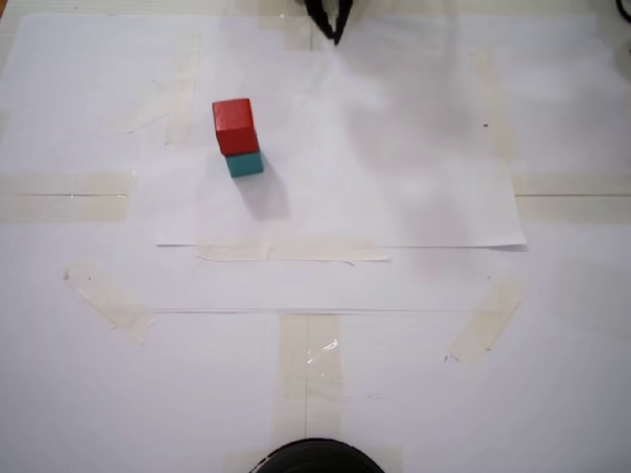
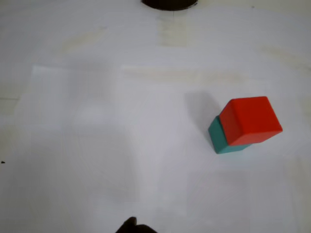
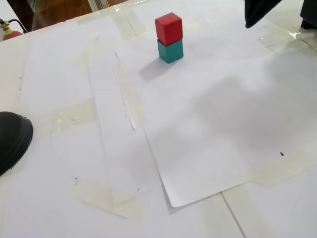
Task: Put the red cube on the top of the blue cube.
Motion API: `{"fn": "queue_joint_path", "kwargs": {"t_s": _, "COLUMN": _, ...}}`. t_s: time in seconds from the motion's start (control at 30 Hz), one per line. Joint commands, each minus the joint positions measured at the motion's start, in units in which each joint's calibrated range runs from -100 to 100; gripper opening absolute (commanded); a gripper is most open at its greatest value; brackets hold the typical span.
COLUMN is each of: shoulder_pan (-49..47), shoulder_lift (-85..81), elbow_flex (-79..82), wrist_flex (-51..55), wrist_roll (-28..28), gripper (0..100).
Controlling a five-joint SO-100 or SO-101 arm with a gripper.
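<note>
Currently, the red cube rests on top of the blue cube, and the stack stands on a taped-down paper sheet covering the table. Judged from this arrangement, the placement step appears complete.

Risk assessment:
- One overhead view shows the red cube offset and slightly rotated relative to the blue cube beneath it. An overhanging upper cube sits less securely; a jolt to the table could dislodge it.
- The end effector is visible only as a dark tip at the top edge of a fixed view, well apart from the stack. A return sweep at low height across the sheet could strike the stack.

End effector state: it holds nothing that can be seen. Its jaws are closed.

Object appearance: the red cube is plain, matte and solid in colour, with crisp edges. The blue cube is teal, matte and about the same size.
</note>
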State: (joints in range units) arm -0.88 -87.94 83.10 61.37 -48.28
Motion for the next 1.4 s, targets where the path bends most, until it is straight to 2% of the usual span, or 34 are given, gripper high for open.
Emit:
{"fn": "queue_joint_path", "kwargs": {"t_s": 0.0, "shoulder_pan": 0.35, "shoulder_lift": -5.11, "elbow_flex": 8.37, "wrist_flex": -4.58, "wrist_roll": -0.29, "gripper": 0}}
{"fn": "queue_joint_path", "kwargs": {"t_s": 0.17, "shoulder_pan": -0.11, "shoulder_lift": -9.49, "elbow_flex": 13.18, "wrist_flex": -2.87, "wrist_roll": -0.05, "gripper": 0}}
{"fn": "queue_joint_path", "kwargs": {"t_s": 0.7, "shoulder_pan": 1.71, "shoulder_lift": -9.49, "elbow_flex": 14.00, "wrist_flex": -0.18, "wrist_roll": 3.22, "gripper": 0}}
{"fn": "queue_joint_path", "kwargs": {"t_s": 1.37, "shoulder_pan": 1.63, "shoulder_lift": -9.49, "elbow_flex": 15.63, "wrist_flex": -3.11, "wrist_roll": 3.61, "gripper": 0}}
